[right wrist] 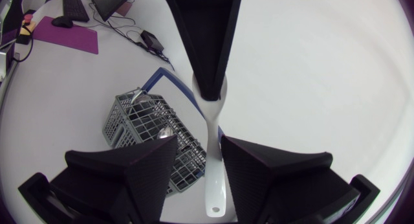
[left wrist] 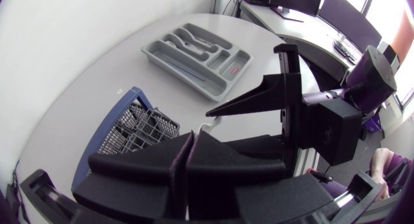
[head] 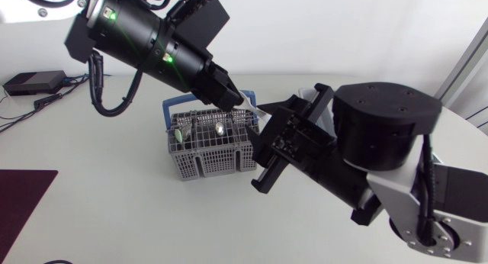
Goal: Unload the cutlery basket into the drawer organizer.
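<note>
Over the grey cutlery basket my left gripper hangs shut on the top end of a white plastic utensil. The utensil's handle points down between the fingers of my right gripper, which stand open around it, one finger close against it and the other apart. In the left wrist view the shut fingertips hide most of the utensil, and a right finger reaches in ahead. The grey drawer organizer lies beyond the basket, with a few pieces in its slots. Metal spoons stand in the basket.
The basket has a blue handle. A black box with cables sits at the back left of the table. A dark purple mat lies at the front left. My right arm's bulk covers the table right of the basket.
</note>
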